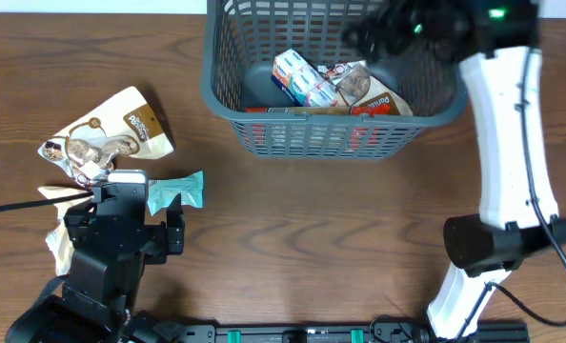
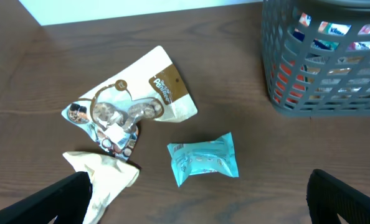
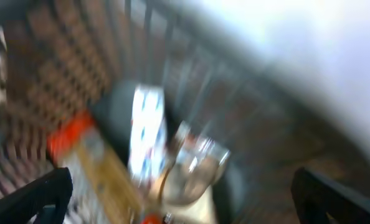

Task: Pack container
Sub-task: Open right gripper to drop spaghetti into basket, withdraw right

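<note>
Dark wood-grain worktop carried all items. Nearest, the left tool (image 2: 197, 202) hung with its fingers wide apart and empty, just short of a teal packet (image 2: 203, 158). Beyond it, a cream packet (image 2: 107, 180) lay touching a brown-and-cream pouch (image 2: 154, 93). At the far edge stood the container (image 1: 302, 112), several packets inside. The right tool (image 3: 179, 196) hung over its interior, fingers apart, nothing between them, though that view was blurred. Risks judged: the slick teal packet could slip from a shallow pinch, and both arms could clash over the container.
</note>
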`<action>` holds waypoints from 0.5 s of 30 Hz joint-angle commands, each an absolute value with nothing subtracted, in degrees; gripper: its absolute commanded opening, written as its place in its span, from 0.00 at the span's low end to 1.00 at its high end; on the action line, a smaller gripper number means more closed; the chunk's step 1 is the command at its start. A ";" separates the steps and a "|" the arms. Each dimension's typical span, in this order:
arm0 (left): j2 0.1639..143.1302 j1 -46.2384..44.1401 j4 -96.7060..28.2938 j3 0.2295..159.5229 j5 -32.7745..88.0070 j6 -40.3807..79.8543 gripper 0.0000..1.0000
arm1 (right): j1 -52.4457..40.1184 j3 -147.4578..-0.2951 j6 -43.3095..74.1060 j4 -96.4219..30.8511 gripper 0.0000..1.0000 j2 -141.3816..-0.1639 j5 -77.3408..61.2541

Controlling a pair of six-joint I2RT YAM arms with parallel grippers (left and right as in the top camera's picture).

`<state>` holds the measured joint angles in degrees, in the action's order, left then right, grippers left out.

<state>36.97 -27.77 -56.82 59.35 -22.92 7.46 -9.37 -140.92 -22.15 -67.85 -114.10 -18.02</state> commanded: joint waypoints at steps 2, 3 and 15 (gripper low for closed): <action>36.86 -27.83 -56.93 60.07 -23.62 7.53 0.99 | -5.17 -157.84 -12.73 -68.77 0.99 -113.47 -18.15; 36.86 -27.83 -56.93 60.07 -23.62 7.53 0.99 | -3.95 -160.31 -12.19 -69.41 0.99 -113.47 -18.13; 36.86 -27.83 -56.49 60.07 -23.59 7.53 0.99 | 23.57 -168.42 -0.80 -84.66 0.99 -113.58 -8.95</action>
<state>36.95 -27.77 -56.75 59.35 -22.92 7.46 19.64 -169.07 -6.57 -83.64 -112.84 -11.42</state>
